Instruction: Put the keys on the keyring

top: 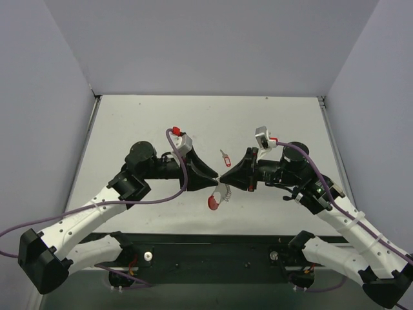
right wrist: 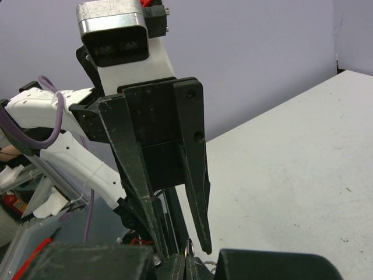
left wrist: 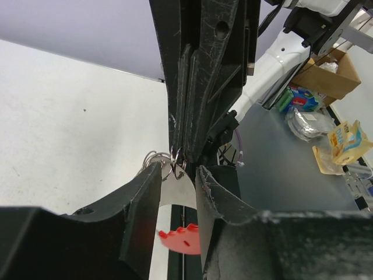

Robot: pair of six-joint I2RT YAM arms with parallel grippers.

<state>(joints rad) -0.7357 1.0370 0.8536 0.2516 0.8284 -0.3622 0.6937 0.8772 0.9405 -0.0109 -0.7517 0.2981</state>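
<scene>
Left fingers (left wrist: 140,198) parted at the keyring (left wrist: 182,240), right fingers (left wrist: 195,87) clenching it (key (top: 224,157) seen only overhead).

The left end effector (top: 217,177), reaching in from 9 o'clock, and the right end effector (top: 224,181), from 3 o'clock, meet tip to tip over the middle of the desk (top: 148,123), barring the way across. The keyring (top: 216,199) hangs beneath them toward 6 o'clock. The key (top: 224,157) lies near at 12. Beyond it, open desk runs to the back wall (top: 206,45).
</scene>
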